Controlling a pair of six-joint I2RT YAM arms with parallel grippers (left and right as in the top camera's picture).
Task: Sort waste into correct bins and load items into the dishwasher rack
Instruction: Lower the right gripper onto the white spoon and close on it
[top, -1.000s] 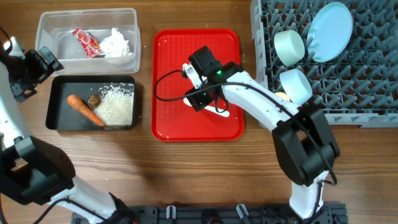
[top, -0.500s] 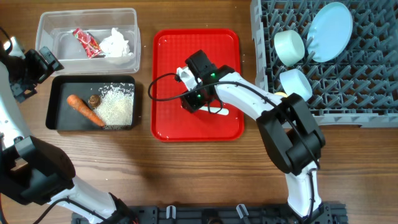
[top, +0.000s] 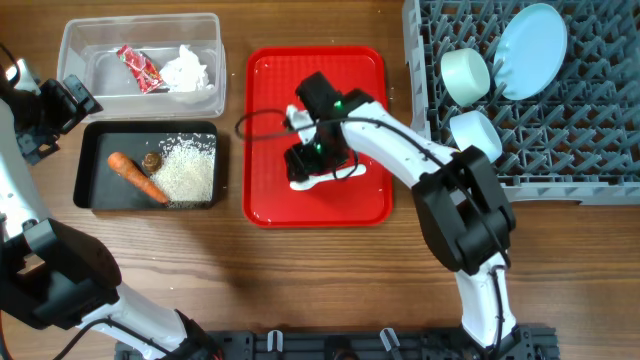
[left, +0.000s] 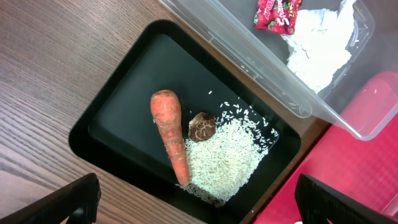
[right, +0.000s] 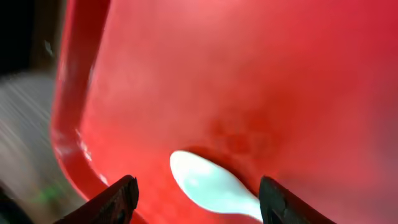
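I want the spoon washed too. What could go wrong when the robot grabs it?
The white spoon lies flat on the red tray, so the open right gripper might just push it along. It also sits near the tray's raised rim, which a finger might bump.

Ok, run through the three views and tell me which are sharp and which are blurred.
Overhead: sharp and evenly lit across the red tray. Left wrist: crisp on the carrot and rice. Right wrist: mostly soft, the white spoon fairly clear, the left edge smeared.
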